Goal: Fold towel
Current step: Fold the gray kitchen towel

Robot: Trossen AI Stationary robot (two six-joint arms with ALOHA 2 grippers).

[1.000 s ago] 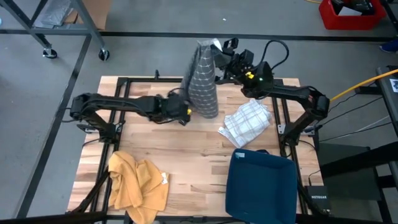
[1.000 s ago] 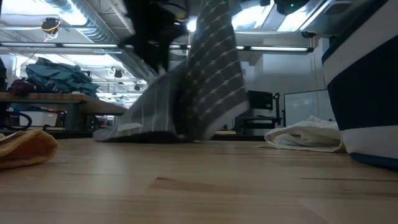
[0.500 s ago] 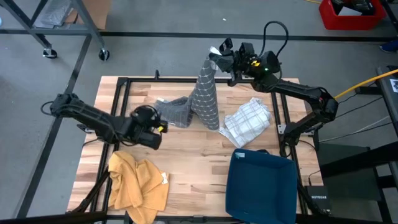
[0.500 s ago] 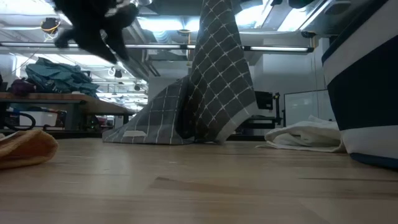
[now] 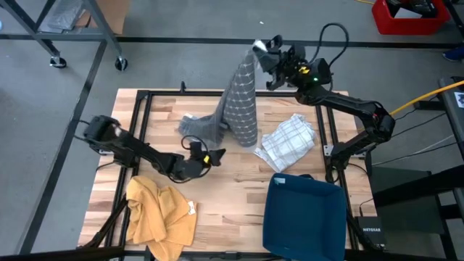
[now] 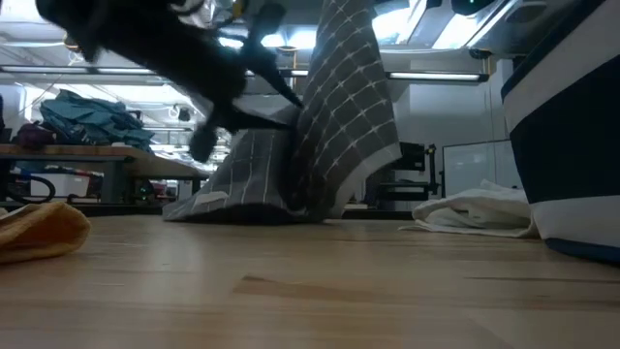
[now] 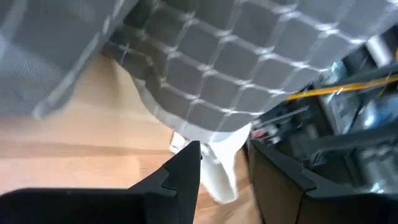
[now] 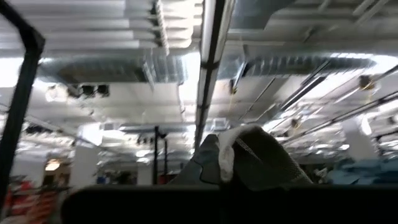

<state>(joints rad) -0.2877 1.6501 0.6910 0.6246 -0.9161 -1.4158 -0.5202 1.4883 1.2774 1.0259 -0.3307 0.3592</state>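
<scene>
The left gripper (image 5: 205, 157) hangs low over the bare wooden table (image 5: 239, 185), its fingers parted and nothing between them; just beyond it lies the trailing end of the dark grey checked towel (image 5: 235, 109), which rises from there as a tall drape to the right gripper (image 5: 262, 52), closed tight on the towel's top corner well above the far edge of the table.

The likeliest trouble, as I judge it, is a one-corner hold; with only the right gripper pinching the cloth, the towel hangs bunched rather than spread, and any fold laid from this would come out crooked; the left gripper, if it closes on a wrinkle of the heap instead of a true corner, would worsen that. A swing of the drape could also brush the crumpled white checked cloth (image 5: 288, 141) lying beyond the left gripper, beside the towel's foot; a slip from that single pinch would drop the lot.

Hard to make out: the towel's free corners, lost in the folds on the table; the left wrist view is blurred; the right wrist view shows only a tuft of fabric against the ceiling.
</scene>
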